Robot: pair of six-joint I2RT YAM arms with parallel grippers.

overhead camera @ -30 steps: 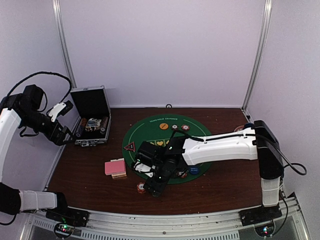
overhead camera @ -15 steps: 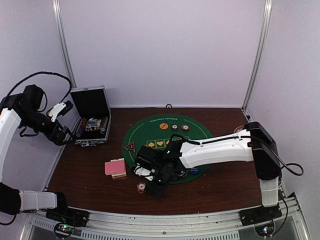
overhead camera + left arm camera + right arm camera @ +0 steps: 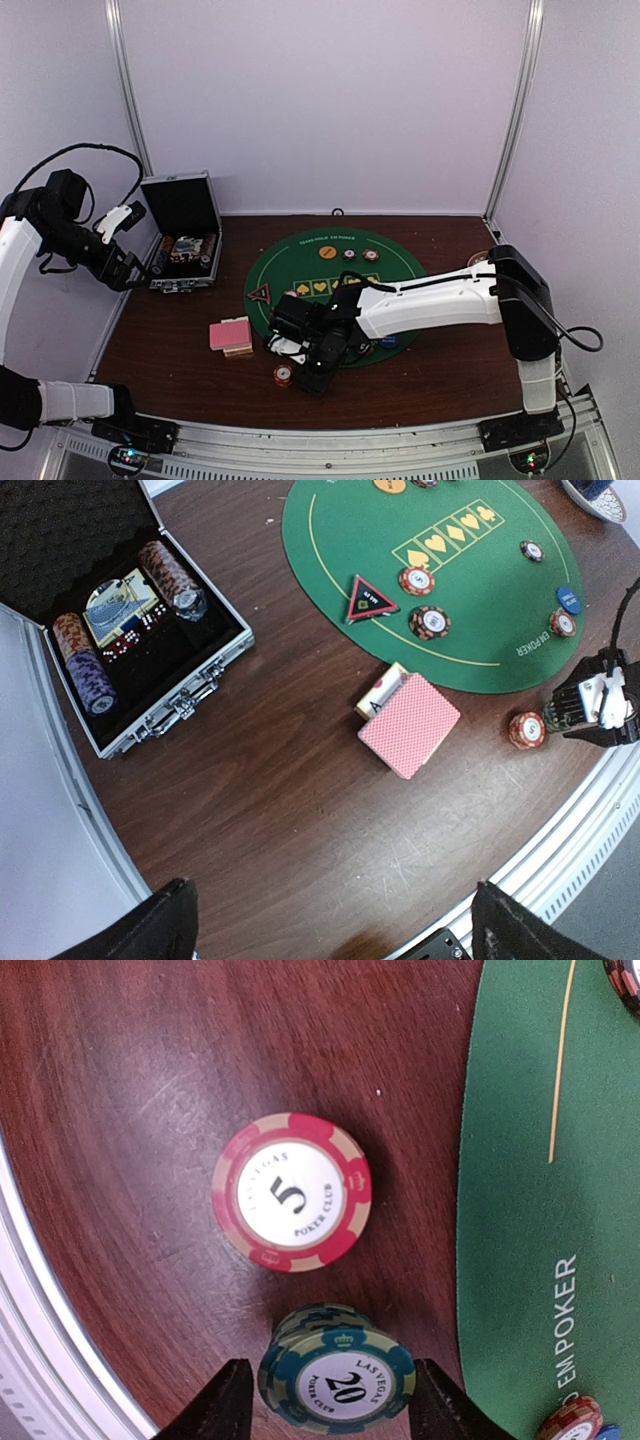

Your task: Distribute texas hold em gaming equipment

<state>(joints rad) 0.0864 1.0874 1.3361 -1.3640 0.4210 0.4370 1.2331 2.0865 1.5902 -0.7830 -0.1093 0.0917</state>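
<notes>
Right claw (image 3: 335, 1385): hangs low over the near part of the tabletop (image 3: 270, 800), just off the near rim of the round green mat (image 3: 470, 620); straddles a short stack of teal chips (image 3: 338, 1378) marked 20, one finger close against each side; cannot tell whether pressed on the stack or merely beside it.

Left claw (image 3: 335, 930): hovers high over the left side, well apart from every piece; stands with fingers (image 3: 170, 920) wide apart, nothing between.

Red chip (image 3: 291, 1191) marked 5: lies flat on bare wood, just beside the teal stack, off the mat.

Pink-backed cards (image 3: 410, 725): lie on the wood near the mat's left rim, overlapping a paler pile beneath.

Red triangle (image 3: 368, 599): sits at the mat's left edge, near two striped chips (image 3: 417, 580).

Blue disc (image 3: 569, 598): rests on the near right part of the mat, a small chip just beside it.

Orange disc (image 3: 328, 252): lies on the far part of the mat, two small chips in line to its right.

Black silver-edged case (image 3: 190, 695): stands open at the far left, holding rows of chips.
</notes>
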